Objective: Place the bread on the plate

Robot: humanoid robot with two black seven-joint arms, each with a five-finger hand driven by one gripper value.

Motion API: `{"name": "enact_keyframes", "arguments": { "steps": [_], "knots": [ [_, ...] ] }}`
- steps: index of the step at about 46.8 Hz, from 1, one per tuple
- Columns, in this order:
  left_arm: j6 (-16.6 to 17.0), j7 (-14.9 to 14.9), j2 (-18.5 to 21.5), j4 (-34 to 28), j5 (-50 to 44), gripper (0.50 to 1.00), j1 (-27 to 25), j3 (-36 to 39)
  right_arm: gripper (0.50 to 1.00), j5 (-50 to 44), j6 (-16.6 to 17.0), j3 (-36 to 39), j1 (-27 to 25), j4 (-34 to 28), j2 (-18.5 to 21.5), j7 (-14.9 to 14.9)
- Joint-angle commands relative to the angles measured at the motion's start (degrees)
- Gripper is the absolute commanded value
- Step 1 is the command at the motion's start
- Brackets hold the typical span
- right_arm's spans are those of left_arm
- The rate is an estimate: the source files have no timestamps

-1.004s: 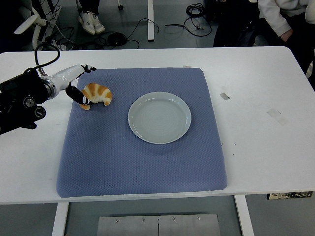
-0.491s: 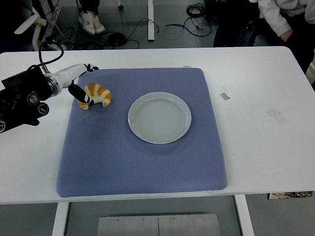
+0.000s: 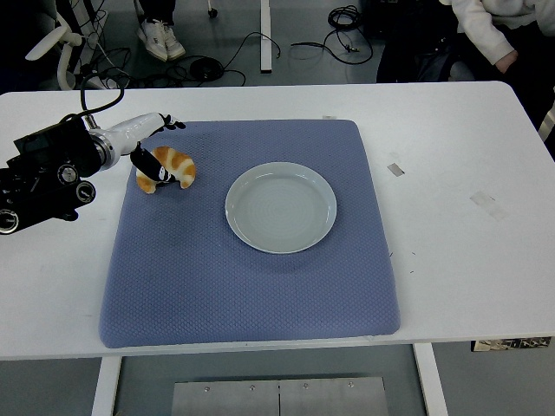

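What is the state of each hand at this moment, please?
Left hand: fingers at the bread on the blue mat; whether it grips cannot be told.
Right hand: not in view.

Bread (image 3: 172,165) left of plate (image 3: 281,207)

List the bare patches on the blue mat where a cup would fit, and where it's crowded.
Free: the whole front of the blue mat below the plate, and the strip between plate and the mat's right edge. Crowded: the back-left corner, where the left robot hand sits at the croissant. The plate itself is empty.
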Motion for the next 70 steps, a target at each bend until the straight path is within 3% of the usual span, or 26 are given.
{"name": "enact_keyframes", "arguments": {
  "steps": [1, 8, 23, 51, 70],
  "knots": [
    [0.0, 0.0, -0.08, 0.0, 0.04, 0.908, 0.16, 0.09, 1.0, 0.0, -0.01, 0.0, 0.0, 0.0, 0.0, -0.04],
    [0.09, -0.18, -0.08, 0.09, 0.12, 0.907, 0.51, 0.09, 1.0, 0.0, -0.01, 0.0, 0.0, 0.0, 0.0, -0.04],
    [0.44, -0.53, -0.17, 0.88, 0.21, 0.854, 0.51, 1.32, 1.0, 0.0, -0.01, 0.0, 0.0, 0.0, 0.0, -0.04],
    [0.62, -1.85, -2.37, 3.08, 0.65, 0.852, 0.95, 1.67, 1.0, 0.0, -0.01, 0.0, 0.0, 0.0, 0.0, 0.05],
    [0.79, -2.99, -2.37, 3.08, 0.65, 0.755, 0.95, 2.9, 1.0, 0.0, -0.01, 0.0, 0.0, 0.0, 0.0, 0.05]
  ]
}}
